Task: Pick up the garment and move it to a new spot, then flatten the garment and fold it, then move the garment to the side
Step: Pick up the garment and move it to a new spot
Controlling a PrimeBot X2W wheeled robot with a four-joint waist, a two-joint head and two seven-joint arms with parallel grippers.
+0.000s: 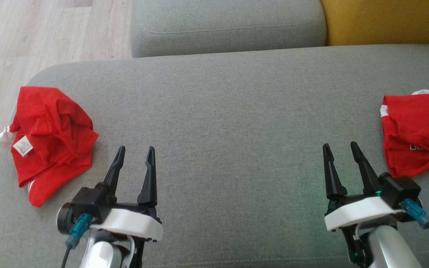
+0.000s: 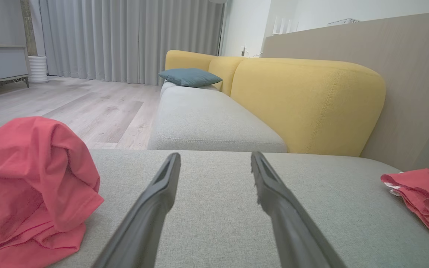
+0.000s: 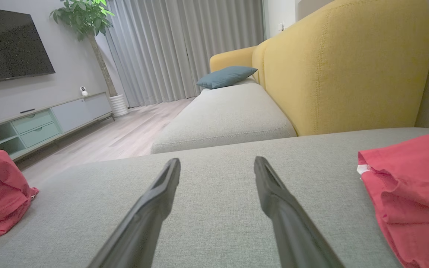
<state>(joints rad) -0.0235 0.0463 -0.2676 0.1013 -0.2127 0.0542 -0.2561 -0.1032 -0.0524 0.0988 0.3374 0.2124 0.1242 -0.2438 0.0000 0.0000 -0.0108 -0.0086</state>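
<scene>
2 red garments lie on the grey cushion (image 1: 229, 111), 1 off each side. The left gripper (image 1: 136, 150) hovers with its jaws spread and nothing between them; the right gripper (image 1: 339, 146) is the same, parted and empty.

The crumpled garment (image 1: 52, 130) lies to the outer side of the left jaws, just beside the left finger and level with the fingertips, not ahead of them. Its long axis runs roughly parallel to those fingers, near end beside the wrist and far end past the tips. It is well apart from the right jaws, so the left arm is plainly nearer. My guess is that this heap is the piece to pick up, and the reach would call for a swing outward instead of a push forward.

The flatter garment (image 1: 419, 130) lies to the outer side of the right jaws, near the right finger (it looks already folded, though I cannot be sure).

The head view shows a white label (image 1: 22, 146) on the heap and its outline from above. The left wrist view shows what that hides: the crumpled garment (image 2: 35, 171) stands up in a tall hump, well above the cushion. The right wrist view shows the flatter garment (image 3: 412, 186) lying low in layers.
</scene>
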